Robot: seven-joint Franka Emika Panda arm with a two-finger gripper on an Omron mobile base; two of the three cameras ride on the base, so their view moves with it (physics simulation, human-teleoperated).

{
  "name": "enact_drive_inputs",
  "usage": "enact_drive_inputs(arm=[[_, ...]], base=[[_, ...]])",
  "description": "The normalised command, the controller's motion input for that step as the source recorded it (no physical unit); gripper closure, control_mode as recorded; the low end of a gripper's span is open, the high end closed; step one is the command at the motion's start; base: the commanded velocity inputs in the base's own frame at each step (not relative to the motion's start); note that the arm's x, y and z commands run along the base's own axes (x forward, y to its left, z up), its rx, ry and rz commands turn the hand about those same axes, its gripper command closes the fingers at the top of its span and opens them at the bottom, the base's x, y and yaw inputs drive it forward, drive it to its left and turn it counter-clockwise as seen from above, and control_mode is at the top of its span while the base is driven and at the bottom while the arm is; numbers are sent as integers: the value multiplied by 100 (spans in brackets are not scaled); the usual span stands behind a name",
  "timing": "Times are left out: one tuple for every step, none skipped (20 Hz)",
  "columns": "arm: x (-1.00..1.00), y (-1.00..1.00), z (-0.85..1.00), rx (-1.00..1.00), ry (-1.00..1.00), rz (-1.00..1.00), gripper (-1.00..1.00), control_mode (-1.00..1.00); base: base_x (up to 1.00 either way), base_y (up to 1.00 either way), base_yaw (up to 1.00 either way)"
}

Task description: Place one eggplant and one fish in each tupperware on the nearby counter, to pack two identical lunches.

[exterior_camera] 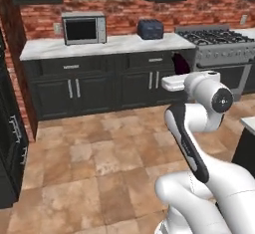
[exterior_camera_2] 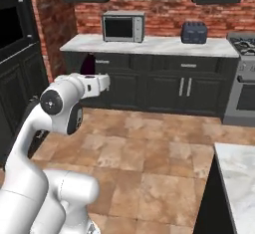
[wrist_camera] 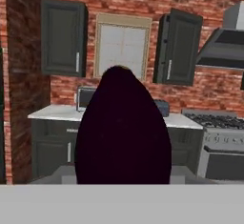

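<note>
1. Here we see the tool (exterior_camera: 180,66) raised in the air in front of the dark cabinets, pinching the eggplant (wrist_camera: 123,130) between its fingers.
2. In the hand view the eggplant is a glossy, nearly black egg shape with its narrow end up, standing right in front of the camera and covering the middle of the far desk.
3. From the left base view we catch a sliver of the same dark purple lump just beyond the white hand, against the cabinet front beside the stove (exterior_camera: 224,54).
4. From the right base view it pokes up behind the hand at the left end of the cabinets.
5. Beyond the eggplant runs the marble desk (exterior_camera: 114,44) along the brick wall, carrying a microwave (exterior_camera: 83,28) to the eggplant's left and a dark toaster (exterior_camera: 150,29) almost behind it.
6. To the right of the eggplant stands the stove, with a hood (wrist_camera: 224,46) above it in the hand view.
7. Above the eggplant hang dark wall cabinets on either side of a window (wrist_camera: 122,46).
8. A second marble desk corner (exterior_camera_2: 241,178) lies near the robot base, well apart from the eggplant, over the tiled floor (exterior_camera: 99,153).
</note>
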Motion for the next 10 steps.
enact_drive_inputs(arm=[[0, 0, 0, 0, 0, 0, 100, 100], [0, 0, 0, 0, 0, 0, 100, 100], [0, 0, 0, 0, 0, 0, 100, 100], [0, 0, 0, 0, 0, 0, 100, 100], [0, 0, 0, 0, 0, 0, 100, 100], [0, 0, 0, 0, 0, 0, 100, 100], [0, 0, 0, 0, 0, 0, 100, 100], [0, 0, 0, 0, 0, 0, 100, 100], [0, 0, 0, 0, 0, 0, 100, 100], [0, 0, 0, 0, 0, 0, 100, 100]], base=[[100, 45, -54], [100, 26, -61], [100, 13, -67], [100, 6, -71], [97, 0, -74], [89, 0, -78], [81, 0, -81], [76, 0, -85], [75, 13, -88], [74, 27, -91]])
